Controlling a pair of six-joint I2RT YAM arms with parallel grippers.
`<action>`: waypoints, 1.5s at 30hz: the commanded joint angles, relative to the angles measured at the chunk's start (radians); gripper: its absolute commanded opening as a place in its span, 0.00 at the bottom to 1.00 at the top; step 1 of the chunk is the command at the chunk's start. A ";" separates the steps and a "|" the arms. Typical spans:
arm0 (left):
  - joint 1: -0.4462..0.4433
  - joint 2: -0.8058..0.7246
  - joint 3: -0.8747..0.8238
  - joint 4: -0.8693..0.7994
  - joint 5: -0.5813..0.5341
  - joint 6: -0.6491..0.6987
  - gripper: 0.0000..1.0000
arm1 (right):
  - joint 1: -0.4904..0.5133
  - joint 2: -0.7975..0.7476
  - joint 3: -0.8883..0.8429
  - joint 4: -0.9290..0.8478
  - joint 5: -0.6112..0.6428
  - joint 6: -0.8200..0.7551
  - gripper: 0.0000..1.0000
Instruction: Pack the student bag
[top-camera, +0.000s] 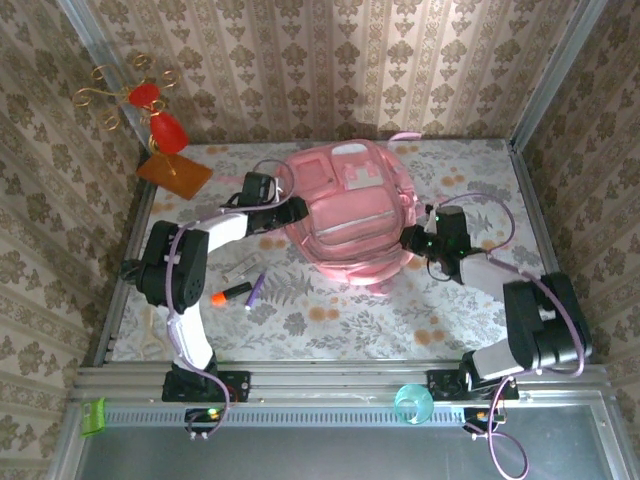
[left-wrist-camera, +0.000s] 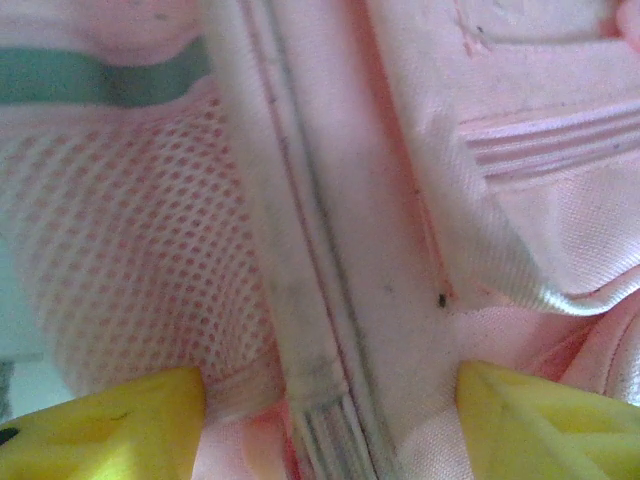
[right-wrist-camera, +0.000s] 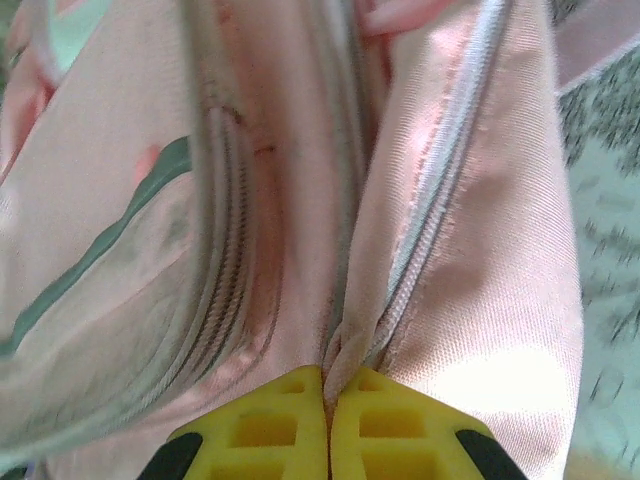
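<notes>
The pink student bag (top-camera: 345, 215) lies in the middle of the table, its front pockets facing up. My left gripper (top-camera: 285, 215) is pressed against its left side. In the left wrist view this gripper (left-wrist-camera: 330, 420) is open, its yellow fingers (left-wrist-camera: 110, 425) standing on either side of a grey-white seam band (left-wrist-camera: 310, 260) next to pink mesh. My right gripper (top-camera: 412, 240) is at the bag's right side. Seen from the right wrist, this gripper (right-wrist-camera: 328, 385) is shut on a pinched fold of the bag's fabric (right-wrist-camera: 480, 300), beside a zipper line (right-wrist-camera: 440, 190).
An orange-tipped marker (top-camera: 232, 292), a purple pen (top-camera: 256, 290) and a small silvery item (top-camera: 240, 268) lie on the table left of the bag. An orange board with a red ornament (top-camera: 175, 172) stands at the back left. A teal cup (top-camera: 412, 403) sits on the near rail.
</notes>
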 joint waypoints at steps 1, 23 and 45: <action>-0.002 0.048 0.092 -0.026 0.051 0.031 0.68 | 0.093 -0.104 -0.044 -0.011 -0.017 0.033 0.14; 0.127 -0.455 -0.222 -0.151 -0.191 0.201 0.74 | 0.423 0.039 0.365 -0.383 0.235 -1.146 0.74; 0.117 -0.538 -0.340 -0.159 -0.169 0.218 0.74 | 0.441 0.283 0.581 -0.437 0.280 -1.333 0.31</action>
